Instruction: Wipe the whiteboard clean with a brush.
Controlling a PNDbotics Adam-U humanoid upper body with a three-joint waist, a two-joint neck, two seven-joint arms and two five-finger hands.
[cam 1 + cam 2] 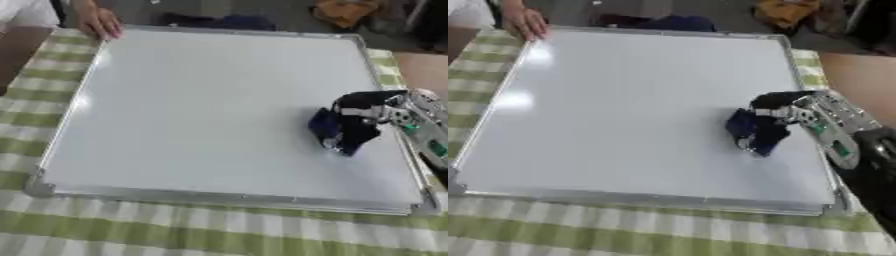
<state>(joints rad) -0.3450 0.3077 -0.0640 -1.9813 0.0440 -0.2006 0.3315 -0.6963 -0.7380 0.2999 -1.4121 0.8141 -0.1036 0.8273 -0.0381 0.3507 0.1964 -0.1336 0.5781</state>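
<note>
A large whiteboard (201,110) with a silver frame lies flat on the table, its surface showing plain white with no marks I can make out. My right hand (363,117) reaches in from the right and rests over the board's right part, fingers curled round a dark blue brush (325,125) pressed on the surface. A person's bare hand (98,22) holds the board's far left corner. My left hand shows in neither view.
A green and white checked cloth (175,230) covers the table under the board. Dark and orange things (346,11) lie beyond the far edge. The bare table top shows at the right (429,67).
</note>
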